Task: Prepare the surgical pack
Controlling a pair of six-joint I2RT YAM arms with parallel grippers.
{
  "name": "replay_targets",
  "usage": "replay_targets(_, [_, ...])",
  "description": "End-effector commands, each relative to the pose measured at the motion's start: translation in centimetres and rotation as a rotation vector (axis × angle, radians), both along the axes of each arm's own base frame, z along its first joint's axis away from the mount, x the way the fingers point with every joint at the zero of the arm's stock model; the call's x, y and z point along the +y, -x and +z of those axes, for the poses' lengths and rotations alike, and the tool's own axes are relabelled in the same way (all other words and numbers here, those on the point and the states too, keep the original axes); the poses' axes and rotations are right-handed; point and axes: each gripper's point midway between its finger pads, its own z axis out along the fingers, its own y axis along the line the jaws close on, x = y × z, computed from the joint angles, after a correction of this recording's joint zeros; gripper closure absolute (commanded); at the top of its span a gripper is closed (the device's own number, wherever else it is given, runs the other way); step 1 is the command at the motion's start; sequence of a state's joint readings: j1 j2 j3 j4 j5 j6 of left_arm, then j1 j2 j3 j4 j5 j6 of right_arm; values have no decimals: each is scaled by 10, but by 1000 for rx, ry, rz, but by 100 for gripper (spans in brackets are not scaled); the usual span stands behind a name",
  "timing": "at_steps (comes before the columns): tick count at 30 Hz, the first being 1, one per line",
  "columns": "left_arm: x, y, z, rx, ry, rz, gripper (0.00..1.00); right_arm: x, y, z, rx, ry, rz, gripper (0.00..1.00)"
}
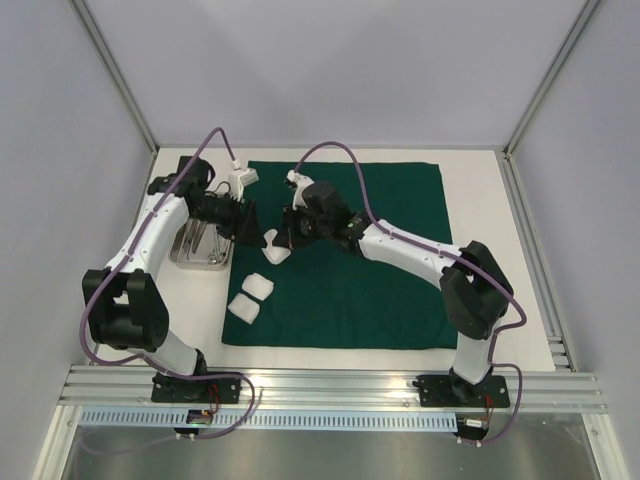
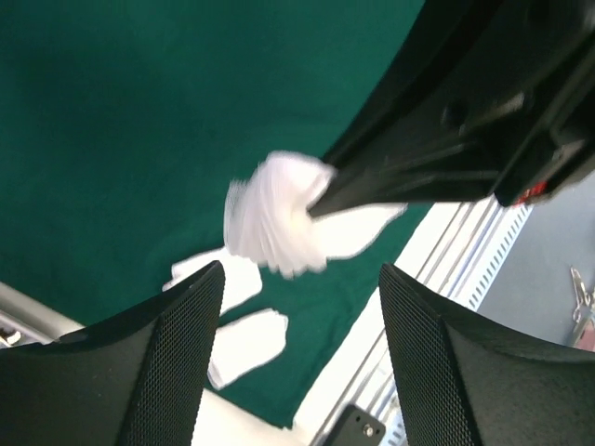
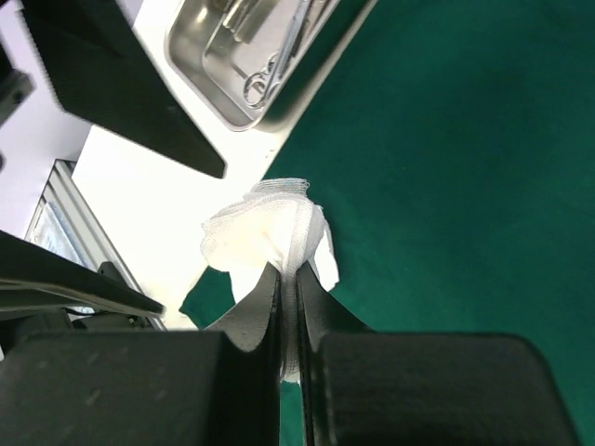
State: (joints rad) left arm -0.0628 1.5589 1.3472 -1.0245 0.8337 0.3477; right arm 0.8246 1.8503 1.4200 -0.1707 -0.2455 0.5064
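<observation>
First, nearest the arm bases, the green cloth [image 1: 350, 290] lies spread flat and unfolded on the white surface [image 1: 480, 200], covering most of its middle. On the cloth's near left corner sit two loose pieces. The near gauze square [image 1: 244, 309] lies closest in, and the second gauze square [image 1: 259, 287] lies just beyond it. The left wrist view shows a narrow strip of green between them.

Farther in, over the left part of the cloth, the right hand [image 3: 288, 279] has its jaws pressed together on the bunched gauze [image 3: 265, 232]. It pinches the gauze by one edge, so the white folds fan out past the fingertips. Whether the gauze's lower edge touches the cloth cannot be told.

Facing it from the left, the left hand [image 2: 302, 274] is spread wide, with nothing between its dark textured fingers [image 2: 177, 362]. The bunched gauze hangs just beyond them, apart from both.

Left of the cloth, on the white surface, stands the steel tray [image 1: 176, 255], just beside the cloth's edge. Whether the two touch is unclear. Slim metal instruments [image 3: 265, 84] lie in it, their ring handles showing in the right wrist view, and the left arm reaches over part of it.

Beyond the hands, the cloth's far edge runs level with the back of the surface, with a white strip behind it.
</observation>
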Motion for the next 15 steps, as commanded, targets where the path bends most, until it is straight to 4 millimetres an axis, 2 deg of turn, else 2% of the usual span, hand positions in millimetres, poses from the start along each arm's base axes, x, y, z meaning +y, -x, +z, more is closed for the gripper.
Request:
replay_targets(1, [-13,-15,21,-104,82,-16,24,6,2,25,-84,-40,12,100])
replay_targets(4, [-16,-22,22,-124,97,-19,23,7,4,28,-86,-45,23,100])
replay_targets(7, [-19,-22,13,-108,89,-41,24,6,5,34,-99,-55,25,99])
replay_targets(10, [-20,-17,5,-74,96,-67,30,4,5,39,-115,-62,18,100])
replay_targets(15, [-23,-3,6,-38,125,-119,36,1,5,42,-131,-65,16,100])
